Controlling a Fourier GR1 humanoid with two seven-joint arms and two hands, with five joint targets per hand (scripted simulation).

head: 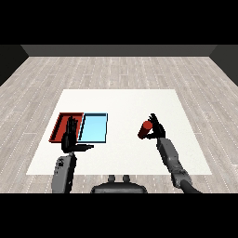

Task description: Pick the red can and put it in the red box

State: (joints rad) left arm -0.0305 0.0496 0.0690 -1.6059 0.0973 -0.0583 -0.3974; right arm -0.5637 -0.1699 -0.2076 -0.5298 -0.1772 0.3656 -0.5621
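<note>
Two black hands are seen over a white table point(125, 100), which is a flat, matt, four-sided sheet set on a grey plank floor point(116, 69).

At about four o'clock from the table's middle, the red can point(145, 129) is at the open right hand point(157, 130), not yet gripped. The can is a small, smooth cylinder, tilted so that its top leans toward one o'clock. The hand is just beside it at three o'clock, touching it, with fingers and thumb not yet closed round its side. Whether the can is lifted or touching the table cannot be told. The grey right forearm point(171, 160) runs from the hand toward five o'clock.

At about eight o'clock from the table's middle, two shallow rectangular trays lie side by side, touching. The red tray point(59, 126) is at nine o'clock of the blue tray point(94, 128); both have low rims and plain, flat floors. The can is well apart from them, at three o'clock of the blue tray.

The left hand point(69, 137) is seen over the red tray's near right part, fingers straight and pointing to twelve o'clock, thumb stuck out toward three o'clock, nothing held. The grey left forearm point(64, 173) is below it at six o'clock.
</note>
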